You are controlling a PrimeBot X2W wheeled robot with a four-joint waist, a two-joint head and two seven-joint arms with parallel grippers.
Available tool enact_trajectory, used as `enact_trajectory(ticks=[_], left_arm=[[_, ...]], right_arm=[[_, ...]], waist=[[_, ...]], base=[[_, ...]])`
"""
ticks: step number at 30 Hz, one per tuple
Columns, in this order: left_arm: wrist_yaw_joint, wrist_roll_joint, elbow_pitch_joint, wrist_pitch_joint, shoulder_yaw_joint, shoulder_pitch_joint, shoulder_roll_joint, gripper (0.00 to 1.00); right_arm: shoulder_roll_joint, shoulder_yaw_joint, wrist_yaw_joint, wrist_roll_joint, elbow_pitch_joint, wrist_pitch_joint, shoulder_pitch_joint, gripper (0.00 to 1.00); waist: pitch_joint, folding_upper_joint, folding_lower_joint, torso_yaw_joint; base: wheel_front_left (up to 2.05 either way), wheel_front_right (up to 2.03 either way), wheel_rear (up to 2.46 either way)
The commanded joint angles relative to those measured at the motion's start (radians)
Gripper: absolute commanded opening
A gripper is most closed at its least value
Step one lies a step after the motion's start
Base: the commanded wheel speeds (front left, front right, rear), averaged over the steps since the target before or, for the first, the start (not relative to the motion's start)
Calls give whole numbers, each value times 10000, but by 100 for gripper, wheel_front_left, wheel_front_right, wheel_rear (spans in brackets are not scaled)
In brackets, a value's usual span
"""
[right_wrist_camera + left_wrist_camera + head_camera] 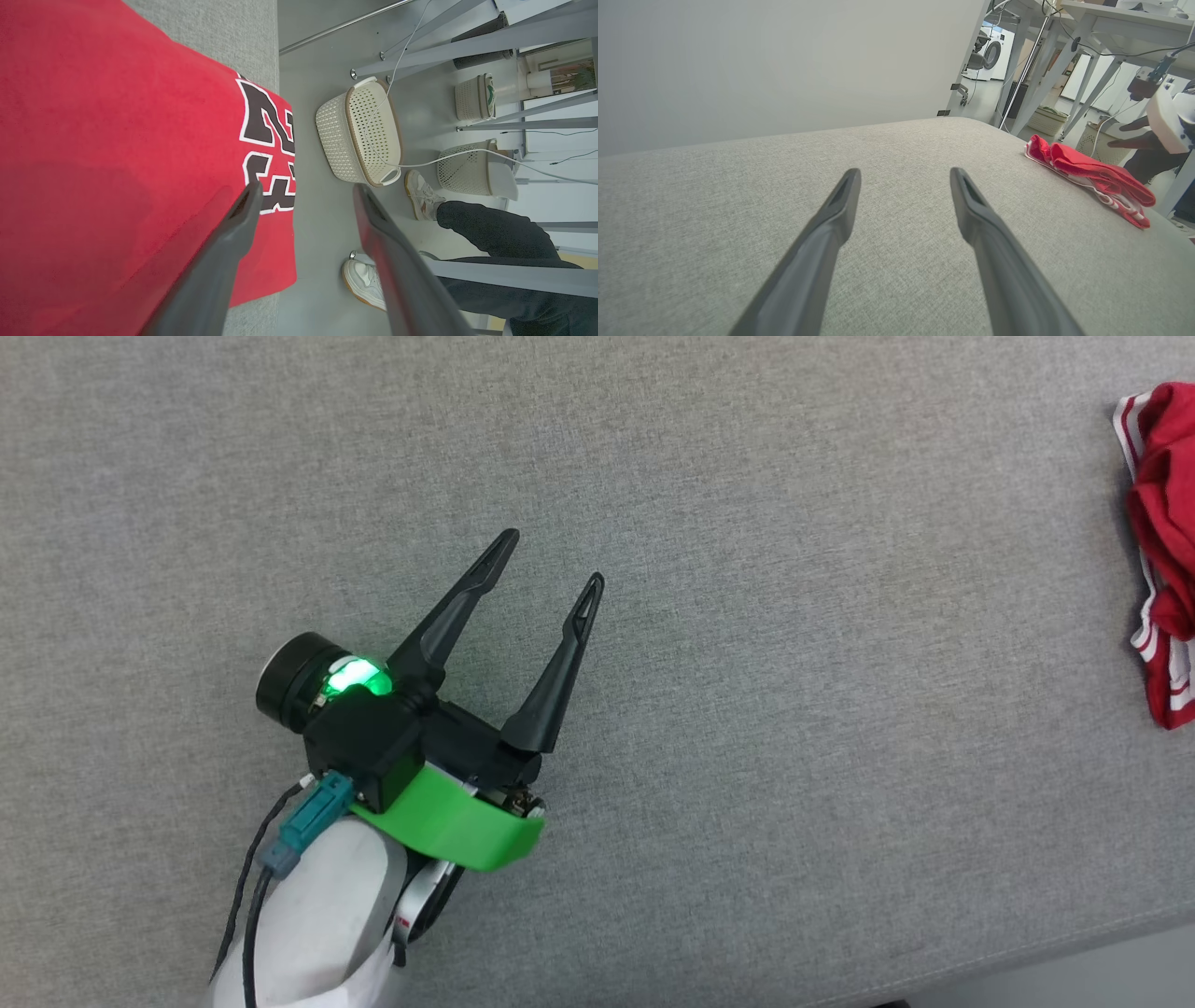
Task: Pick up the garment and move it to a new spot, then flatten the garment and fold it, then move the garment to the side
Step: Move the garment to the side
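Clearly, garment [1162,551] long axis runs near-far along table [747,709] right edge.

A robotics lab: washing machine [993,52], laundry baskets [359,133], cabled workbenches [1120,18]

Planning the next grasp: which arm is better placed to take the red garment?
Right. The right gripper hangs open, one finger over the garment by the surface's edge. The left gripper, also open, sits above bare grey surface, well apart from it.
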Motion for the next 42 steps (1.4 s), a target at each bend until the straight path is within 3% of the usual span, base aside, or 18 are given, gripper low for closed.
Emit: enact_trajectory(ticks=[1,8,18,30,35,42], left_arm=[[-29,-54,52,-57,73,-75,-78,100],[-29,-257,543,-57,954,814,-719,100],[-29,-251,868,-57,2173,1940,-1181,100],[-29,-270,1057,-57,2888,2899,-1452,100],[-29,-268,1218,-57,2981,3268,-1524,100],[-29,-287,1563,-57,2920,3516,-1615,100]], right_arm=[[56,-8,-17,-59,-184,-82,-58,100],[459,362,-17,441,-1657,-145,218,100],[1764,305,-17,1394,-3400,-1273,1323,100],[4238,-404,-17,1971,-4287,-3860,3456,100],[5486,-457,-17,1919,-4256,-5010,4615,100],[6611,-362,-17,1687,-3911,-5949,5762,100]], waist=[[-433,0,-1,151],[-2298,0,-1,766],[-3969,0,-1,1553],[-4951,0,-1,2296],[-5116,0,-1,2465],[-5312,0,-1,2561]], base=[[0,0,0],[0,0,0],[0,0,0],[0,0,0],[0,0,0],[0,0,0]])
